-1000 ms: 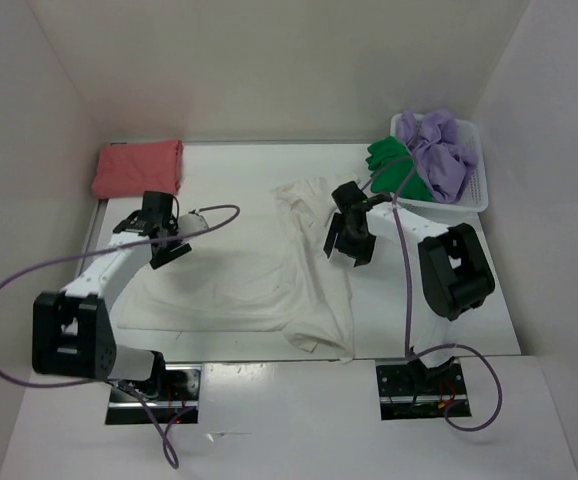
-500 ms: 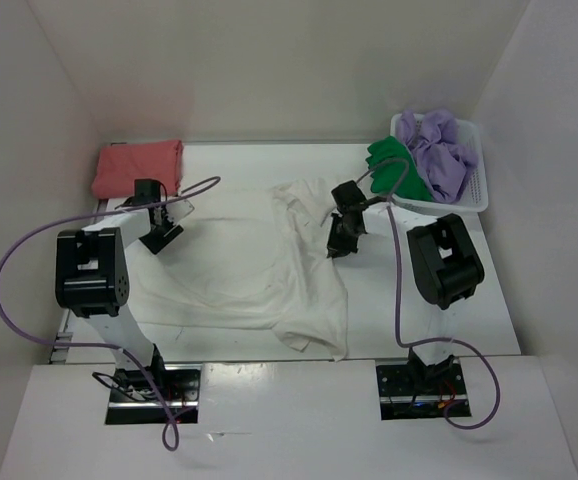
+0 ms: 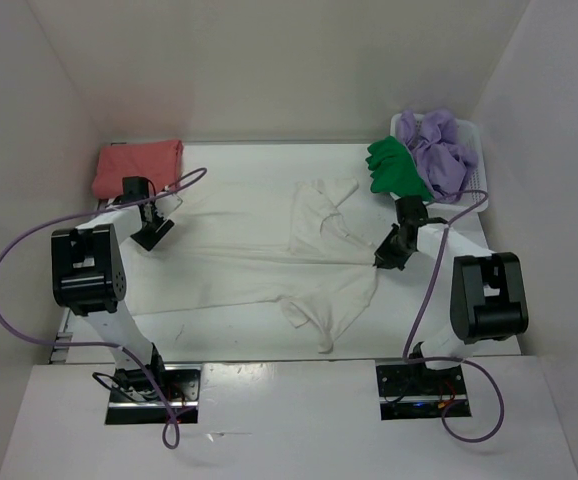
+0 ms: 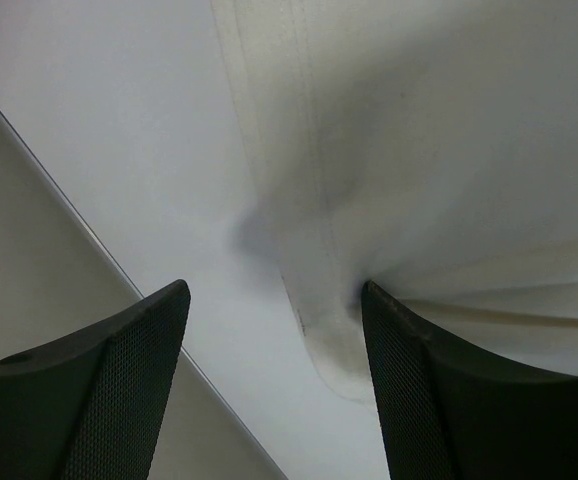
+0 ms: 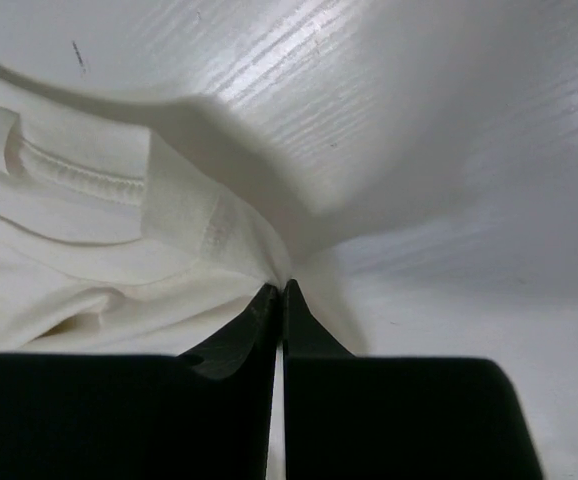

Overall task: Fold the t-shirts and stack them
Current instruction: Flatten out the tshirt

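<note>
Since the earlier frames, right gripper [image 3: 383, 260] has travelled rightward and toward the near edge, dragging the cream shirt [image 3: 269, 270] out into a long, flatter band. Left gripper [image 3: 150, 234] has drawn back to the far-left side.

Table [image 3: 229, 180]: white, smooth, with a faint wood-grain sheen in the right wrist view.

Cream shirt: soft knit cloth lying across the middle of the table and spanning from one gripper to the other. A sleeve and the collar area lie folded over on the far side. A crumpled tail points toward the near edge. A stitched hem runs along its left edge in the left wrist view [image 4: 449, 150].

Basket [image 3: 481, 190]: white plastic mesh, rectangular, at the far-right corner. It holds the purple shirt [image 3: 441, 150], bunched into loose lumps, and the green shirt [image 3: 394, 168], which spills over the left rim onto the table.

Red shirt [image 3: 137, 168]: folded into a neat rectangle at the far-left corner.

Right gripper [image 5: 279, 292]: jaws pressed together, pinching a ribbed edge of the cream shirt [image 5: 99, 250].

Left gripper [image 4: 274, 292]: jaws spread wide, holding nothing. Its dark, fine-mesh-textured fingers [image 4: 419, 400] hang over the hem. Creases fan out from the one touching the cloth.
</note>
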